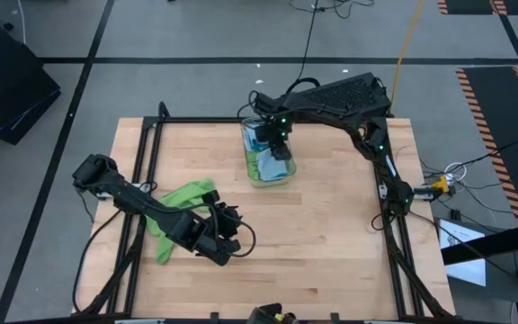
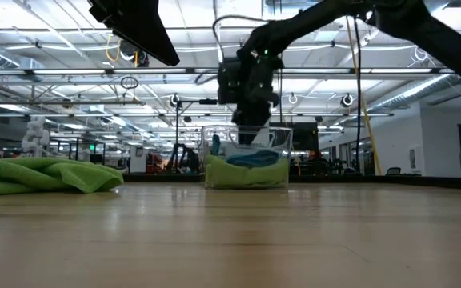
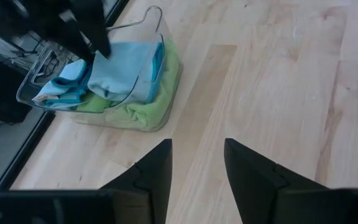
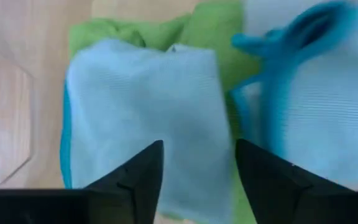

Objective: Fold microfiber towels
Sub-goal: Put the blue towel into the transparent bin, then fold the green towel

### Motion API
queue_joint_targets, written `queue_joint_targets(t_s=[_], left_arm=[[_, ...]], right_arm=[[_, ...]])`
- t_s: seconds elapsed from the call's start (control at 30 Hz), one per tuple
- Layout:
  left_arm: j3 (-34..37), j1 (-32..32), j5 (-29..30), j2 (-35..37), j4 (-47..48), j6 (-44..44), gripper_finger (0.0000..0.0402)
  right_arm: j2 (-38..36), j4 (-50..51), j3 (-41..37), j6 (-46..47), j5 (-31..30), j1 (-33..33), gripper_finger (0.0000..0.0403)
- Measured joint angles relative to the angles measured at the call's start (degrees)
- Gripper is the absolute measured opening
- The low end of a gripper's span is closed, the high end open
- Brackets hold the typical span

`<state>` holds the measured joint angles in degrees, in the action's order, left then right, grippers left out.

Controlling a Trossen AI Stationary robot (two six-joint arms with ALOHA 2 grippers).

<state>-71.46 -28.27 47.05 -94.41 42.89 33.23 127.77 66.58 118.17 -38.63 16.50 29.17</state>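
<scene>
A clear plastic bin (image 1: 252,171) stands at the table's far middle. It holds folded microfiber towels: lime green ones (image 3: 143,109) at the bottom, light blue ones on top. My right gripper (image 4: 197,174) hangs open over the bin, pointing steeply down. Its fingers stand over a folded light blue towel (image 4: 142,106). A loose lime green towel (image 1: 183,200) lies crumpled on the table at the left. My left gripper (image 1: 232,238) is held above the table just right of that towel. It is partly open, with nothing between its fingers (image 3: 157,174). My right gripper comes at the folded light blue towel (image 3: 120,71) from above, its open fingers (image 4: 143,177) close over the towel's top. I cannot tell whether they touch it. The towel rests in the bin on the other towels.
Black frame rails (image 1: 142,153) run along the table's left, far and right edges. Bare wood (image 1: 322,234) spreads between the bin and the near edge. A darker blue cloth (image 4: 303,37) lies in the bin beside the light blue towel.
</scene>
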Motion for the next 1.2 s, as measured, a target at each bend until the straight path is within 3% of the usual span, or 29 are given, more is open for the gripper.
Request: queue_joint_targets(t_s=[0.17, 0.27, 0.37, 0.47, 0.57, 0.67, 0.83, 1.2], left_arm=[[0.0, 0.0, 0.0, 0.0, 0.1, 0.0, 0.0147], [0.0, 0.0, 0.0, 0.0, 0.3, 0.0, 0.0147], [0.0, 0.0, 0.0, 0.0, 0.6, -0.2, 0.0147], [0.0, 0.0, 0.0, 0.0, 0.6, -0.4, 0.0147], [0.0, 0.0, 0.0, 0.0, 0.6, -0.9, 0.0147], [0.0, 0.0, 0.0, 0.0, 0.6, -1.0, 0.0148], [0.0, 0.2, 0.3, 0.0, 0.5, -1.4, 0.0147], [0.0, 0.6, 1.9, 0.0, 0.4, -1.5, 0.0147]], right_arm=[[-5.6, -0.2, 0.0, -1.0, 0.1, 0.1, 0.0221], [-8.7, -2.9, -1.2, 0.4, 6.6, 0.8, 0.0217], [-11.5, -11.1, -7.5, 3.7, 18.4, 1.4, 0.0186], [-13.7, -26.2, -17.9, 9.7, 22.2, 1.4, 0.0128], [-15.3, -39.2, -27.4, 14.7, 17.1, 0.2, 0.006], [-16.1, -42.3, -32.3, 14.4, 10.4, -1.2, 0.0011], [-15.9, -41.7, -33.9, 14.9, 0.7, -2.0, 0.0016], [-14.9, -47.4, -37.7, 16.2, 0.1, -2.3, 0.0003]])
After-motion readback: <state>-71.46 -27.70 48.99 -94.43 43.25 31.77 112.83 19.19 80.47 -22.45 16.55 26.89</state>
